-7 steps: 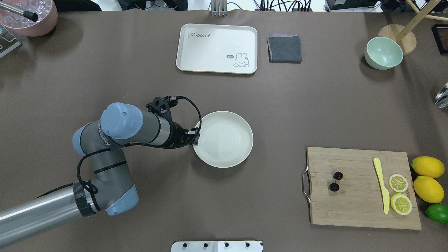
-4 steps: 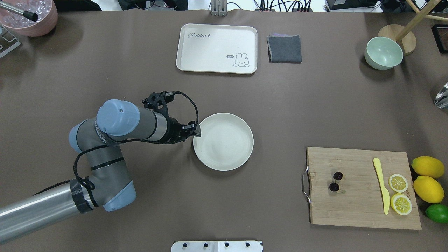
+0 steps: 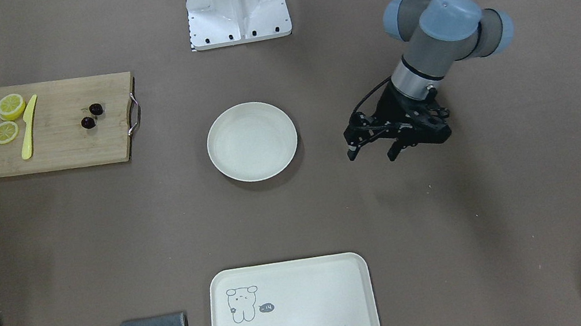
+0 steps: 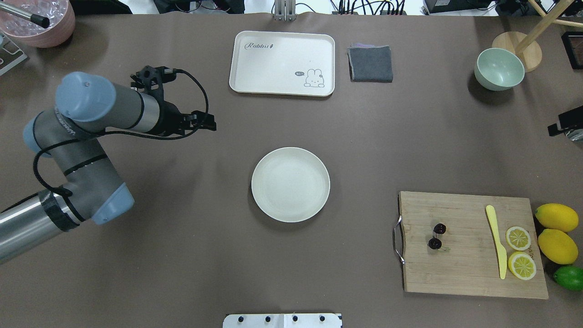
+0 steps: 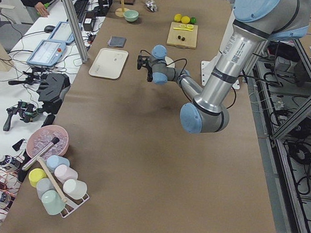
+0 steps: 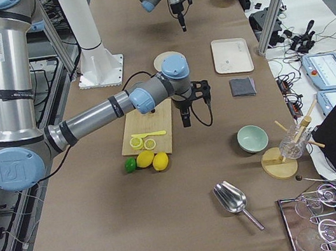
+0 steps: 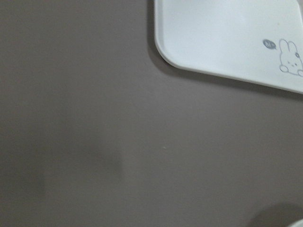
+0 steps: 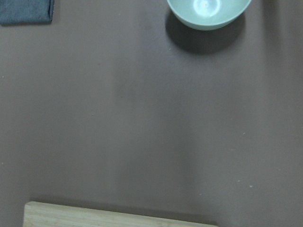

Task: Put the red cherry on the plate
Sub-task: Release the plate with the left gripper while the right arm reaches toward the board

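**Operator:** Where do we locate the cherry (image 4: 435, 243)?

**Technician:** We find it on the cutting board (image 4: 469, 273), in the half nearest the board's metal handle (image 4: 398, 239) and inside the board's edges. It lies well apart from the yellow knife (image 4: 496, 241) and the lemon slices (image 4: 518, 238). It is not on the plate (image 4: 290, 184).

**Operator:** How do we identify it?

**Technician:** We look for two tiny, glossy, near-black red fruits lying just beside each other. They are far smaller than the whole lemons (image 4: 556, 217) off the board's end.

**Operator:** What room do we have for moving?

**Technician:** The plate stands alone near the table's middle, with bare brown surface around its whole rim. A broad strip of bare table separates the rim from the board's handle edge. The tray (image 4: 282, 63) and the folded cloth (image 4: 370, 64) lie well apart, toward the far edge.

**Operator:** What is the tool status?

**Technician:** The left gripper (image 3: 371, 155) hangs over bare table, apart from the plate, on the side away from the board. Its jaws are spread wide with nothing between them. The right gripper (image 4: 565, 124) shows only partly at the overhead view's right edge, between the green bowl (image 4: 498, 69) and the lemons. It is fully parted and carries nothing.
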